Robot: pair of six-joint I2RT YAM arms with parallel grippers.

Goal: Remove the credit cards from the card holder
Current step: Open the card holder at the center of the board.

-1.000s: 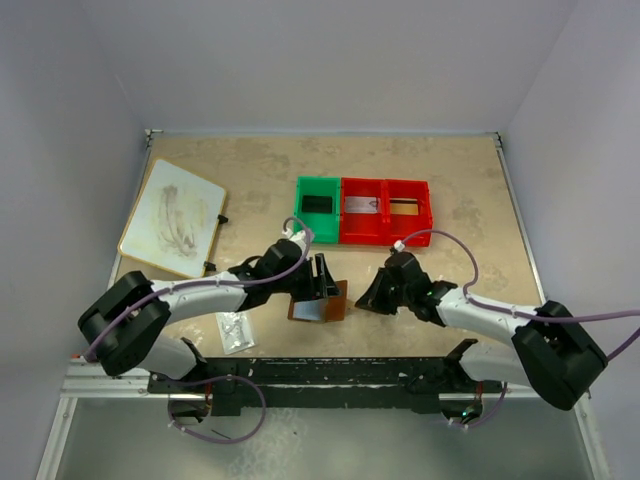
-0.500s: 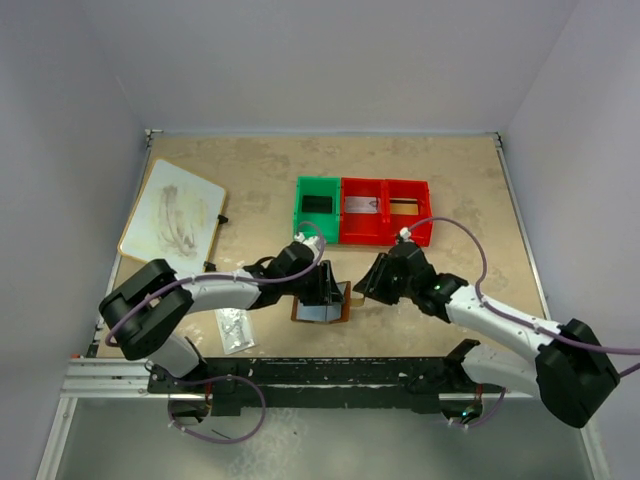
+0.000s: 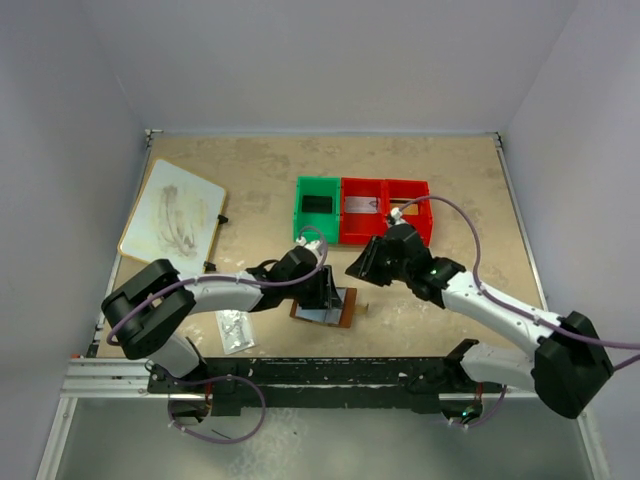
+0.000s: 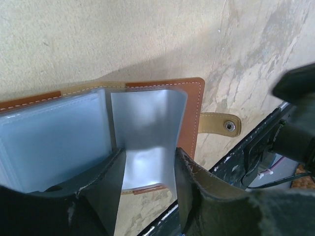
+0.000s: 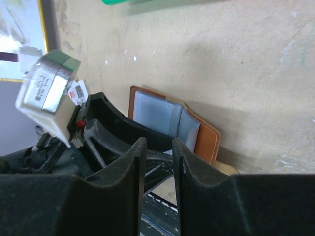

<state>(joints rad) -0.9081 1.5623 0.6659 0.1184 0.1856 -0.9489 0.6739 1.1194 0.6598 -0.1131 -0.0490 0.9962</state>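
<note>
The card holder (image 3: 343, 309) is a brown leather wallet lying open on the table, bluish-grey pockets up (image 4: 49, 142), snap tab (image 4: 221, 124) to the right. My left gripper (image 3: 325, 292) is down on it, and its fingers press both edges of one silvery grey pocket leaf (image 4: 147, 123), bowing it. My right gripper (image 3: 358, 268) hangs above and right of the wallet (image 5: 157, 115), its jaws a narrow gap apart with nothing between them. A silvery grey flat piece (image 3: 362, 205) and a golden tan one (image 3: 405, 206) lie in the red bin. They look like the credit cards.
A green bin (image 3: 303, 212) adjoins the red bin (image 3: 385, 238) behind the wallet. A framed white board (image 3: 172, 215) lies at the left. A clear speckled packet (image 3: 232, 330) sits by the left arm. The black base rail (image 3: 300, 375) runs along the near edge.
The left gripper lowered onto the wallet and narrowed onto a leaf. The wallet now lies flatter and more open. The right gripper lifted away toward the bins and its jaws parted.
</note>
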